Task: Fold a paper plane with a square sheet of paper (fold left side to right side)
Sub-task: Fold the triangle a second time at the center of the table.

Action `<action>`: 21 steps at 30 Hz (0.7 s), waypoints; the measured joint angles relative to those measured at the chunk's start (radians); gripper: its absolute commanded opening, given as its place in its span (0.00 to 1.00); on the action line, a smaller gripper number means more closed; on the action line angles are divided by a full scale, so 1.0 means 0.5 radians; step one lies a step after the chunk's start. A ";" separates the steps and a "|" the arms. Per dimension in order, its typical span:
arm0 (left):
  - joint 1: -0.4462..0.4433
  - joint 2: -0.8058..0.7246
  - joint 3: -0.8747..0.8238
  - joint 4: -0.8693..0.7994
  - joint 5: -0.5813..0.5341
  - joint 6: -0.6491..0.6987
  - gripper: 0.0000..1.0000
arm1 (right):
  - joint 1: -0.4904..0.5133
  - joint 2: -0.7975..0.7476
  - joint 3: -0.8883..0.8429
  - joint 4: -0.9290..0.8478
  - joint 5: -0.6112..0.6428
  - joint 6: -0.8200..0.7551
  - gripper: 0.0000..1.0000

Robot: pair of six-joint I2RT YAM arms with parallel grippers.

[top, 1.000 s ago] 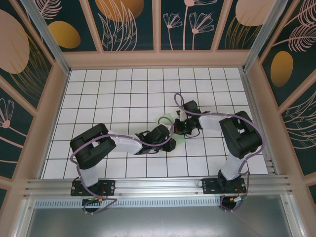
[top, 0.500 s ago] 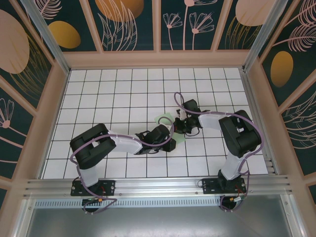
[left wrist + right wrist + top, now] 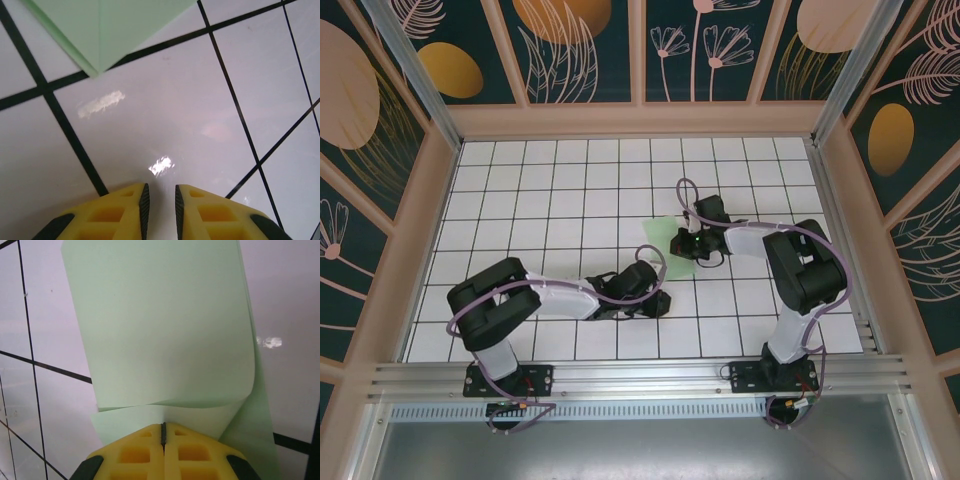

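The white grid table (image 3: 540, 180) takes up the middle of the enclosure.

1. Left arm (image 3: 560, 295): folded low. The elbow sits out to the left above its base. The forearm runs to the right, close over the tiles.
2. Right arm (image 3: 800, 270): the elbow rises over its base. The forearm reaches left and away from the bases, toward the table centre.
3. Square sheet of paper (image 3: 660, 232): lies near the table centre, partly under the right wrist. From overhead it reads as a small pale green patch. The right wrist view gives more detail: the sheet (image 3: 160, 330) is lifted at its near edge and curls back over itself, with a lower layer flat on the tiles beneath.
4. Right gripper (image 3: 685, 245): at the sheet. In the right wrist view the gripper (image 3: 163, 432) has its yellow fingers (image 3: 190, 450) pressed together, pinching the near edge of the paper.
5. Left gripper (image 3: 653, 300): just beside the sheet, on its near side. In the left wrist view the gripper (image 3: 160, 192) has its fingers (image 3: 120, 212) parted by a narrow slit, with bare tile behind and nothing held. A pointed corner of the paper (image 3: 100, 30) lies ahead of it, apart from the fingertips.
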 measured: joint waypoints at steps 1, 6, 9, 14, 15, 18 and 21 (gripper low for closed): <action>-0.005 -0.033 -0.008 -0.052 0.006 -0.005 0.27 | 0.000 0.001 0.000 0.002 0.003 0.000 0.00; 0.029 -0.230 -0.015 -0.216 0.026 -0.004 0.28 | 0.000 0.001 0.000 0.003 0.003 0.002 0.00; 0.115 -0.305 0.014 -0.228 0.052 -0.004 0.29 | 0.005 -0.006 -0.002 0.002 0.008 0.025 0.00; 0.210 -0.301 0.131 -0.213 0.095 -0.002 0.29 | 0.054 -0.056 -0.067 0.040 0.066 0.143 0.00; 0.215 -0.285 0.165 -0.211 0.102 0.006 0.29 | 0.066 -0.066 -0.083 0.050 0.072 0.170 0.00; 0.221 -0.201 0.262 -0.176 0.127 0.019 0.29 | 0.104 -0.102 -0.127 0.065 0.095 0.241 0.00; 0.240 -0.110 0.307 -0.140 0.136 0.021 0.29 | 0.123 -0.128 -0.156 0.069 0.102 0.295 0.00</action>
